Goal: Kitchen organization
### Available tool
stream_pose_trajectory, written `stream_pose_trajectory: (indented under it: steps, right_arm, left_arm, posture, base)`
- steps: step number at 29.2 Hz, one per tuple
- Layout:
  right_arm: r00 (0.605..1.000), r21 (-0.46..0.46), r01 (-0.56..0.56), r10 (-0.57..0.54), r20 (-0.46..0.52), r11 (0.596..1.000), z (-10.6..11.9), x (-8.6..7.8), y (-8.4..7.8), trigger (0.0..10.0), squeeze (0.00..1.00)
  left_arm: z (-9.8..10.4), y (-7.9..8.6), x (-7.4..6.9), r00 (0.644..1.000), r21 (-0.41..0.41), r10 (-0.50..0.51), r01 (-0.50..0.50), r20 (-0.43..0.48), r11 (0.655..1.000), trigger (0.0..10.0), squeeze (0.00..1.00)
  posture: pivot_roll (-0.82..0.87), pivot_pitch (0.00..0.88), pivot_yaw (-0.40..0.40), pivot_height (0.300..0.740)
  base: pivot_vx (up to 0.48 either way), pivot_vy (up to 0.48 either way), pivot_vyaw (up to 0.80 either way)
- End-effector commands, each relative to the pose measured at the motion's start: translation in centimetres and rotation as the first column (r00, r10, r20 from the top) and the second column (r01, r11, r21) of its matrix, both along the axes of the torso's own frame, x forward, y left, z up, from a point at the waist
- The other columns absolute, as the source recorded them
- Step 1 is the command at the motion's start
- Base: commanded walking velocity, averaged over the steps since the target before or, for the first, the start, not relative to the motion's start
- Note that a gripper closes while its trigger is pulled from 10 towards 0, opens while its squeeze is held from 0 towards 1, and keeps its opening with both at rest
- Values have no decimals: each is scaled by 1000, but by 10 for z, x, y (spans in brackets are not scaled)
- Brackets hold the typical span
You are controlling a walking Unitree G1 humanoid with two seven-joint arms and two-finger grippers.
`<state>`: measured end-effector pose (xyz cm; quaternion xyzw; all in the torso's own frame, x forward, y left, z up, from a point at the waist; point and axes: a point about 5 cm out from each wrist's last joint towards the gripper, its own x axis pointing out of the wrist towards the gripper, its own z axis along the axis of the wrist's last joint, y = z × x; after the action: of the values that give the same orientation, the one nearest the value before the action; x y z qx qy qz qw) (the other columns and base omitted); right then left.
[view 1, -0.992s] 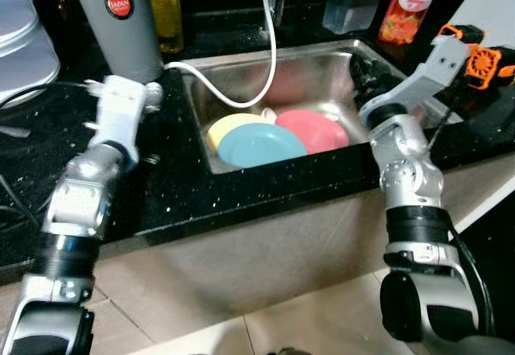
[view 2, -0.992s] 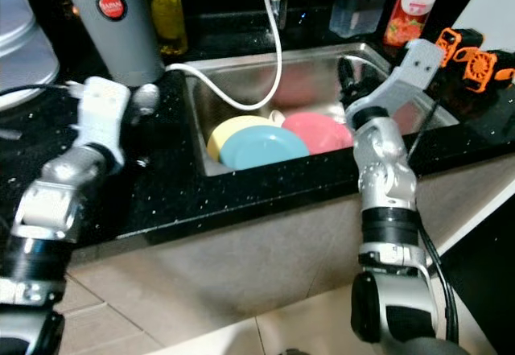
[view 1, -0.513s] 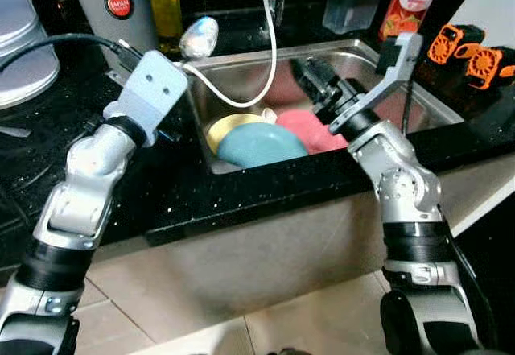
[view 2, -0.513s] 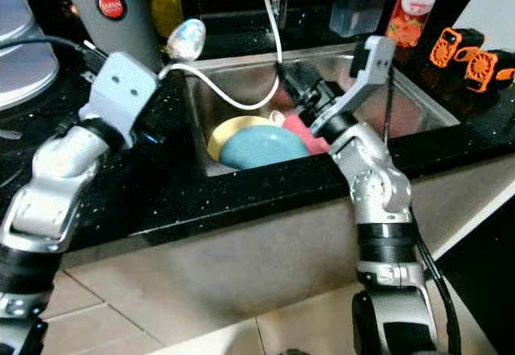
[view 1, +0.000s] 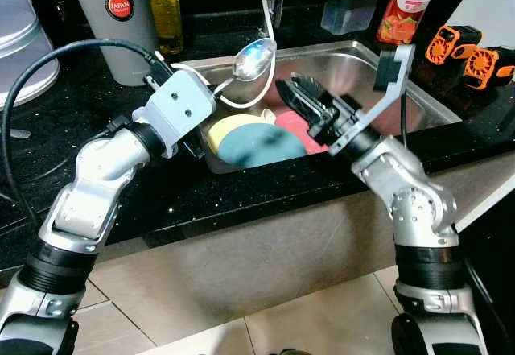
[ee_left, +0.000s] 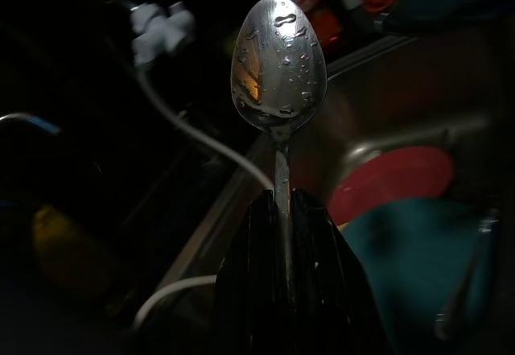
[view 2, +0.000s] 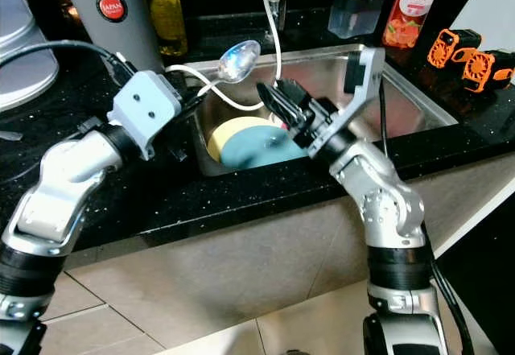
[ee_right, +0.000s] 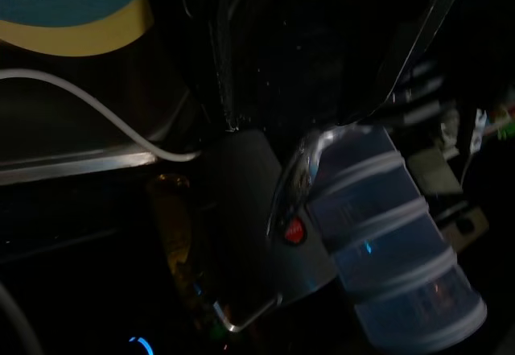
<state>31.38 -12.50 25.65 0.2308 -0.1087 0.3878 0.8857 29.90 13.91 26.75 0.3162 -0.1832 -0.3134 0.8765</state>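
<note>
Now over the left part of the sink: left gripper closed tight on the handle of a spoon, fingers pinched together on the thin stem, wet bowl of the spoon pointing up and away, above the sink's left rim and near the white hose. Water drops visible on the spoon bowl in the left wrist view.

Right gripper reaching in from the right, low over the plates, long black fingers stretched toward the spoon and a little apart, holding nothing; tips just short of the spoon bowl, not touching.

Down in the sink basin: blue plate in front, overlapping a yellow plate to its left and a pink plate to its right, the pink one partly hidden behind the right gripper. No utensil lying on the blue plate.

Around it, black speckled countertop. Behind the sink: grey cylinder with a red round label, yellow bottle beside it, sponge holder with a yellow sponge, orange-red bottle. Orange and black gadgets on the counter at far right. White stacked container at far left. Tiled floor below the counter front.
</note>
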Motion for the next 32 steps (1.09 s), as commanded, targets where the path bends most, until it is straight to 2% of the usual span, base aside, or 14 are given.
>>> stream_pose_trajectory:
  steps: [1,4,8,19,20,32]
  right_arm:
    - [1000,10,-14,14,-1,1000,2,-4,1,10000,0]
    - [1000,20,-4,4,-30,1000,-1,-2,4,10000,0]
    - [999,43,-7,9,-41,999,-1,-2,6,10000,0]
    - [998,67,-34,37,-43,997,2,-2,13,10000,0]
    - [999,69,-33,36,-41,997,2,-2,13,0,0]
    - [998,112,-51,55,-33,992,6,-4,15,0,0]
  left_arm:
    - [3,-11,-3,998,-6,-63,64,16,998,10000,0]
    - [3,-27,-5,993,-37,-118,118,19,992,10000,0]
    - [-1,-34,-6,990,-30,-141,141,17,989,10000,0]
    - [-11,-42,-8,985,-25,-173,173,-12,985,10000,0]
    - [-12,-42,-9,984,-21,-177,177,-20,984,10000,0]
    - [-19,-43,-8,986,4,-165,165,-36,986,10000,0]
  posture:
    - [106,4,-15,740]
    - [105,6,-15,740]
    - [106,8,-18,740]
    - [111,11,-21,740]
    - [111,11,-21,740]
    - [115,12,-25,740]
  base:
    - [0,0,0]
    - [0,0,0]
    - [0,0,0]
    - [0,0,0]
    - [0,0,0]
    - [0,0,0]
